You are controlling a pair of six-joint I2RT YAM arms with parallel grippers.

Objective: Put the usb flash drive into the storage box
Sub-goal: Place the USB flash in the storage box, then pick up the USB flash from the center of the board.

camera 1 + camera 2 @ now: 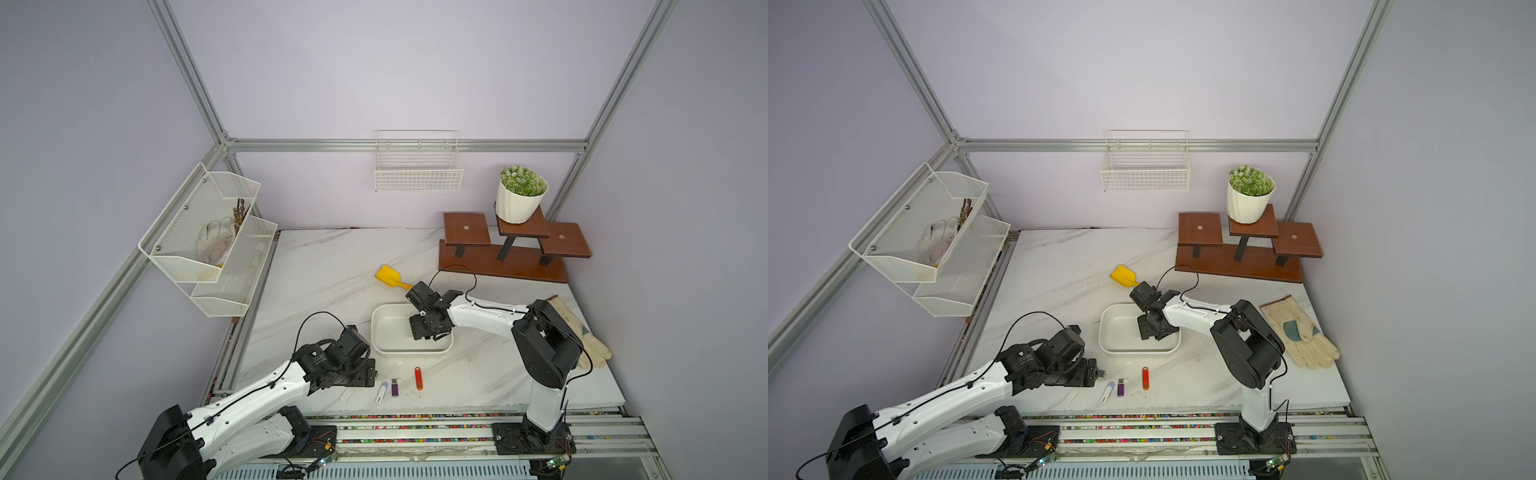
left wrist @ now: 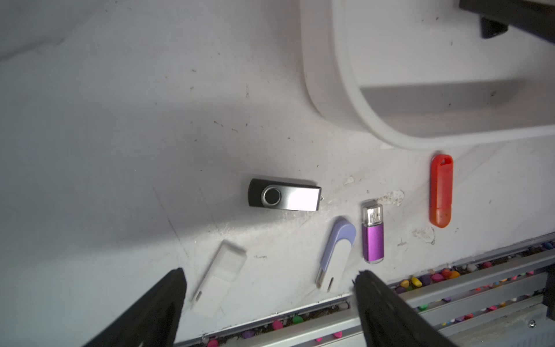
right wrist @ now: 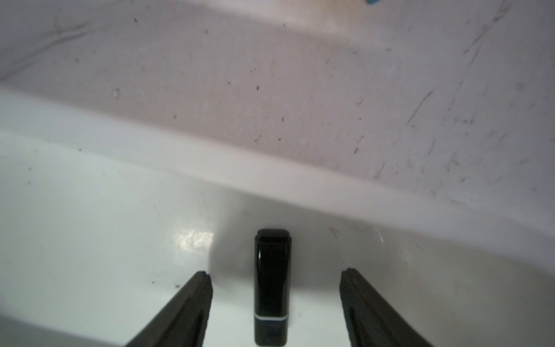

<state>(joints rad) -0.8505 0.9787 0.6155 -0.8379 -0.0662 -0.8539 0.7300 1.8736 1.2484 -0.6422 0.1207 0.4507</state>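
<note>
The white storage box [image 1: 380, 332] [image 1: 1106, 332] sits mid-table. My right gripper [image 3: 276, 272] [image 1: 426, 334] reaches down inside it, open. A black usb flash drive [image 3: 271, 285] lies loose on the box floor between its fingers and touches neither one. My left gripper [image 2: 270, 272] [image 1: 370, 376] hovers open near the table's front edge with nothing held. Below it lie several other flash drives: black-and-silver [image 2: 283, 195], white [image 2: 219, 279], lavender-white [image 2: 336, 252], purple [image 2: 373, 237] and red [image 2: 441, 190], all outside the box rim [image 2: 330, 105].
A yellow scoop [image 1: 390, 276] lies just behind the box. A wooden stand [image 1: 507, 257] with a plant pot [image 1: 519, 199] fills the back right. A glove [image 1: 590, 336] lies at the right edge. A wire basket [image 1: 417, 170] and a mesh rack [image 1: 208, 237] hang on the walls.
</note>
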